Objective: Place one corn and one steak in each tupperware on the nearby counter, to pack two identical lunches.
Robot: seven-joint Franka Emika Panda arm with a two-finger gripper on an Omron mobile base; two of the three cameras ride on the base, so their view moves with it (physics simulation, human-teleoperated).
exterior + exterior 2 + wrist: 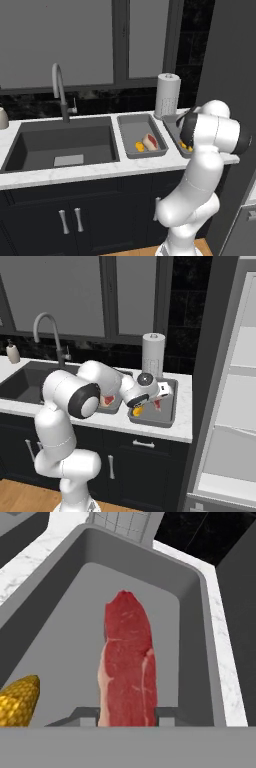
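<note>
Red steak (129, 662) with pale rim, yellow corn (19, 701), grey tupperware (197, 637), white marbled counter (222, 637).

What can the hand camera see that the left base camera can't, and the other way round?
Hand view alone: the gripper shut on a steak over the right tray, beside a corn cob.
Left base view alone: the sink, faucet, and left tray with its corn and steak.
Both: the white counter, paper towel roll.
</note>
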